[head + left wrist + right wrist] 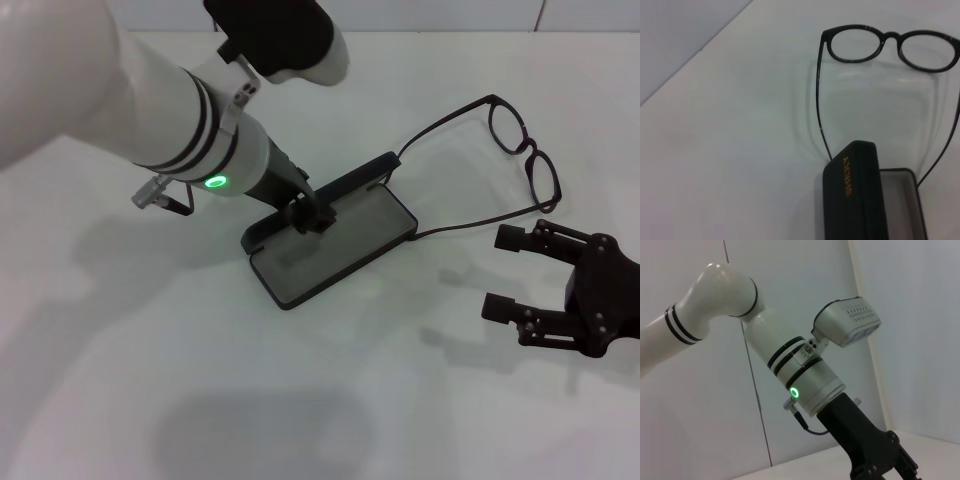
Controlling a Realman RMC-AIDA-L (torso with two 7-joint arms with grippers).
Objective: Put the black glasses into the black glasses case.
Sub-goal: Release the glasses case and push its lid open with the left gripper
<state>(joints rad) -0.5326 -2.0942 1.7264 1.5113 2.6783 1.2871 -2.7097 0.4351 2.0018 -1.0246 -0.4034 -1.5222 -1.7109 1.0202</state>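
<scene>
The left gripper (310,215) is seen at the raised lid of the black glasses case (335,245); whether its fingers are wide or closed cannot be told. The case lies open on the white bench (120,400), grey lining upward. Just beyond it, the black glasses (520,150) are laid on the bench, temple tips touching the case's far end. The right gripper (510,272) is held near the glasses, its fingers (510,238) spread wide and empty.
</scene>
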